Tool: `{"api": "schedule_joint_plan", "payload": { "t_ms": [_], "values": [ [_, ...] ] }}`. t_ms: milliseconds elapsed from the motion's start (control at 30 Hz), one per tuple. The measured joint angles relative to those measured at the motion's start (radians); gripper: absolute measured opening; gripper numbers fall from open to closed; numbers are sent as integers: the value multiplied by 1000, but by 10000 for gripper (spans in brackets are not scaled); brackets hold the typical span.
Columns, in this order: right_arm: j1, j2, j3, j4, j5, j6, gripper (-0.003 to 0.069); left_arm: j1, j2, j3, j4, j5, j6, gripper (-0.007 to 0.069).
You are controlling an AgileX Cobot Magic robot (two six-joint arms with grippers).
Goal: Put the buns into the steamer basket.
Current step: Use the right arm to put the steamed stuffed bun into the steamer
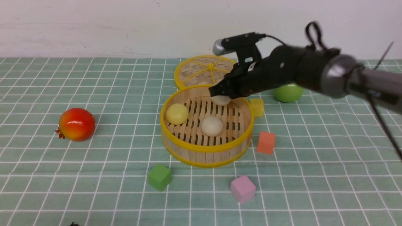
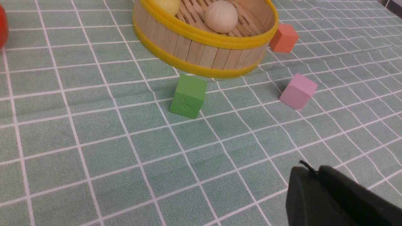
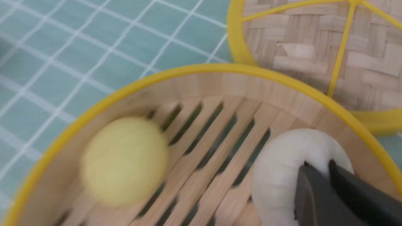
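Note:
The steamer basket point(image 1: 205, 150) stands mid-table. A pale yellow bun point(image 1: 176, 113) and a beige-cream bun point(image 1: 212, 126) lie on its slatted floor. My right gripper point(image 1: 220, 92) reaches over the basket's far rim and is shut on the third bun point(image 1: 221, 100), just inside the far wall. In the right wrist view the dark fingertips pinch into this white bun point(image 3: 279, 175), with the yellow bun point(image 3: 124, 160) beside it. I cannot tell whether the held bun touches the slats. My left gripper point(image 2: 309, 169) is shut and empty, well above the cloth in front of the basket point(image 2: 201, 50).
The flat woven lid point(image 1: 198, 70) lies behind the basket, touching it. A green apple point(image 1: 287, 92) sits behind my right arm. A red pomegranate point(image 1: 77, 124) is at the left. Yellow point(image 1: 257, 107), orange point(image 1: 266, 142), green point(image 1: 160, 176) and pink point(image 1: 242, 189) cubes surround the basket.

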Motion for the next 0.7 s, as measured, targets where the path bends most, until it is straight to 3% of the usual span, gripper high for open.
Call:
{"api": "schedule_joint_plan", "payload": {
  "t_ms": [233,367,400,433,567,700],
  "values": [
    [6,82,-21,1,-59,0,82,0,0,0,0,0,0,36],
    [10,76,-23,1,-64,0,286,0,0,0,0,0,0,36],
    [10,75,-23,0,-62,0,297,0,0,0,0,0,0,36],
    [10,51,-23,-18,-30,0,393,0,0,0,0,0,0,36],
    [0,-76,-23,-84,105,0,549,0,0,0,0,0,0,36],
    [-10,-259,-23,-151,367,38,573,0,0,0,0,0,0,36]
  ]
}}
